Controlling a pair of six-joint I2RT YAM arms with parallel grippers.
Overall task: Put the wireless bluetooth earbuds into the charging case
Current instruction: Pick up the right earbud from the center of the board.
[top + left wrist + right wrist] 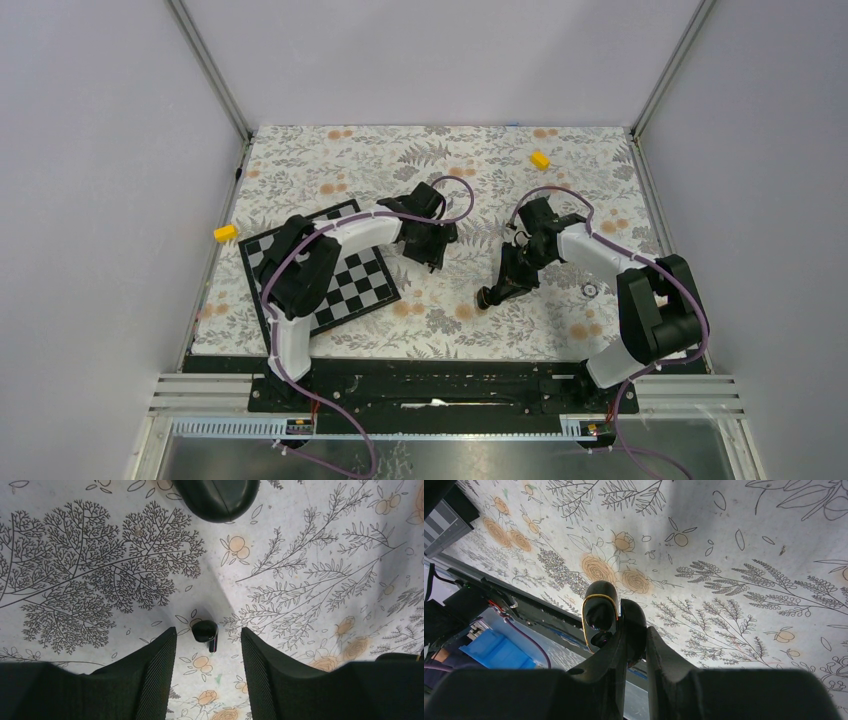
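1. The left gripper (436,254) is hovering just right of the chessboard mat (330,285) with its fingers spread wide and gripping nothing. One black earbud (204,629) is lying on the cloth in the gap between them, touching neither.
2. The step in hand is probably picking up that bud. The fingers should be coming straight down, centred on it, and closing gently on its rounded body — a piece this small and smooth is likely to squirt out of a lopsided squeeze.
3. Further right of the mat, the right gripper (493,290) is pinching the charging case (600,611) tightly, with the gold-rimmed lid standing open. I cannot tell whether the second bud is sitting inside.
4. Keeping the case steady with its sockets facing up should be making the insertion easier.
5. A floral tablecloth (400,150) is covering the table. One yellow block (226,232) is lying left of the mat — a small silver ring (590,289) and another yellow block (540,159) are well to its right. Plain grey walls (440,60) are closing in the sides.
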